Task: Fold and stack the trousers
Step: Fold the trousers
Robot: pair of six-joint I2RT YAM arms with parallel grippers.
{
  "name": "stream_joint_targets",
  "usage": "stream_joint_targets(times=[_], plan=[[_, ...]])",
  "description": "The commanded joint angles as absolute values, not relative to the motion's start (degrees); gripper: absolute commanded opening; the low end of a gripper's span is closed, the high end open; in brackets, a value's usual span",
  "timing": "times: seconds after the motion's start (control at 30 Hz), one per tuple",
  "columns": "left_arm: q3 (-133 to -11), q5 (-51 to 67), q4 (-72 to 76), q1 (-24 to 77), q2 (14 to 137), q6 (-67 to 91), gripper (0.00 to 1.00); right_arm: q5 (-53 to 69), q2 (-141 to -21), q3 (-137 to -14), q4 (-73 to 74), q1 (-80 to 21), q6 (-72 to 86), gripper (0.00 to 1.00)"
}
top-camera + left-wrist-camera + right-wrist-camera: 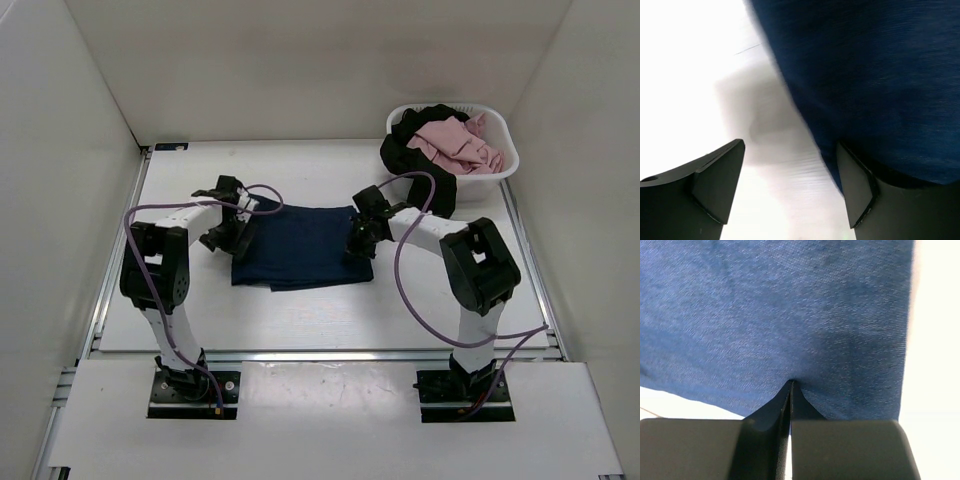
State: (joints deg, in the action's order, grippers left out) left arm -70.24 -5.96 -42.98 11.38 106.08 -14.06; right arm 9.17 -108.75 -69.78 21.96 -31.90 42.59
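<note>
1. Trousers (pixel 305 248) lie mid-table as a folded dark-blue rectangle, flat on the table (pixel 300 315); the white basket (pixel 505 168) of pink and black clothes sits well apart, at the far right corner.
2. Left gripper (pixel 230 233) is at the left edge of the denim, jaws spread wide with nothing in them; in its wrist view one finger (pixel 715 175) is over bare table and the other is right at the cloth edge, so it straddles that edge.
3. Right gripper (pixel 358 238) is at the right edge, jaws closed tight with the tips against the denim; can't tell if any cloth is actually caught between them, looks more like pressing than pinching.
4. My guess is the step in hand is another fold or a tidy-up; to do it well I'd drop the left low enough that one finger slides under all the layers, close it properly, and only lift once both sides really have cloth; keep the lift level so the fold doesn't skew.
</note>
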Motion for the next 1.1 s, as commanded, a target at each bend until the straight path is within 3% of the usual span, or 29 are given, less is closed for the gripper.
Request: stream_joint_targets(times=[0.0,0.1,0.17,0.2,0.23,0.27,0.3,0.4,0.5,0.53,0.63,0.87,1.07], plan=[[-73.55,-10.63,-42.98,9.84,101.87,-16.44,0.86,11.25,-107.24,-72.51,20.48,-32.78,46.05,0.00],[-77.50,-10.63,-43.59,8.27,100.29,-18.02,0.87,8.01,-102.41,-74.79,23.72,-32.78,46.58,0.05],[-79.62,-10.63,-44.38,8.26,98.88,-19.59,0.90,3.29,-97.58,-77.24,28.81,-32.78,44.40,0.23],[-81.63,-10.63,-45.17,7.74,96.96,-19.60,0.92,1.25,-95.82,-78.30,30.83,-32.78,43.34,0.37],[-82.69,-10.63,-45.18,7.73,95.90,-20.21,1.00,-0.86,-92.15,-79.44,35.03,-32.78,42.03,0.54],[-83.75,-10.63,-45.78,6.95,94.67,-20.21,1.00,-2.79,-90.37,-82.32,37.50,-32.78,40.79,0.83],[-84.80,-10.63,-46.40,6.25,93.35,-20.21,1.00,-4.29,-88.79,-83.92,39.88,-31.13,37.91,0.99],[-90.34,-14.22,-48.16,4.75,87.55,-20.21,1.00,-0.29,-84.30,-90.49,49.63,-24.12,31.32,0.99],[-93.08,-25.02,-51.32,3.08,81.58,-23.09,1.00,5.96,-82.97,-97.00,61.49,-15.58,25.78,0.99],[-90.47,-32.44,-51.85,2.03,78.43,-24.07,1.00,5.11,-82.97,-98.42,64.48,-13.99,24.80,0.99],[-84.05,-38.49,-51.86,-3.49,70.79,-26.18,1.00,1.68,-80.43,-100.02,71.88,-8.80,21.55,0.99],[-65.41,-35.42,-58.00,-7.73,54.15,-22.59,1.00,3.25,-74.98,-96.33,73.31,-2.29,20.83,0.99],[-64.07,-29.27,-60.81,-13.00,50.98,-20.49,1.00,3.25,-74.18,-97.99,73.39,-2.29,19.60,0.99]])
